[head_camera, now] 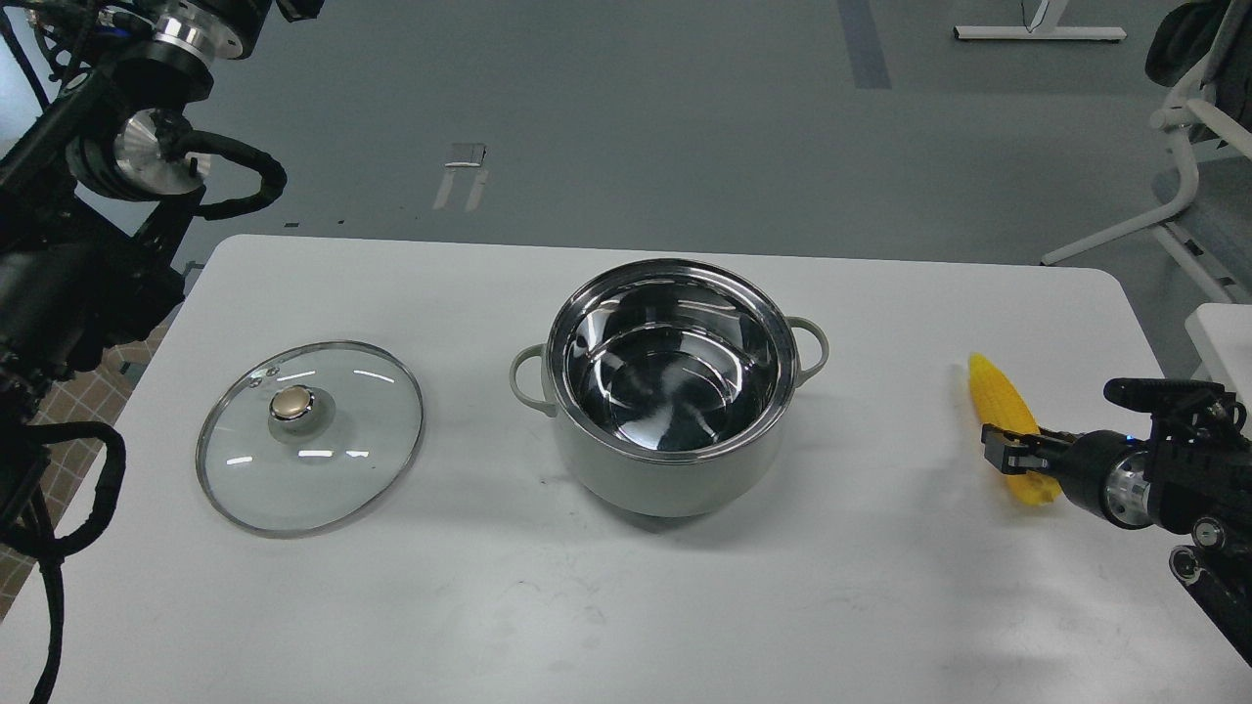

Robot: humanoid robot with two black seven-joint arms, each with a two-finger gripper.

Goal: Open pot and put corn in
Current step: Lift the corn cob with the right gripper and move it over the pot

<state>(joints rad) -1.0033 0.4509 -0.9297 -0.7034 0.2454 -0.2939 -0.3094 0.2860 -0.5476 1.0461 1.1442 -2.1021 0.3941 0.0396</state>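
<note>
Two fingers of the right gripper (1007, 450) are across the corn (1007, 416), right of the open pot (670, 391).

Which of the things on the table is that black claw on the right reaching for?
The corn. The right gripper is at its middle, while the pot and lid sit untouched farther left.

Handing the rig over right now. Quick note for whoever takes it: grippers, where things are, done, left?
Right gripper: at the bright yellow tapered toy corn cob, fingers across its middle; whether they have closed on it cannot be told. The corn lies on the white table, right of the pot.
Left gripper: not in view; only upper arm segments show at the left.
Round pale grey-white pot with a shiny steel interior: table centre, open, empty.
Round glass lid with a gold knob: flat on the table, left of the pot.
Done: lid off.
Left: lift the corn, put it in the pot.
</note>
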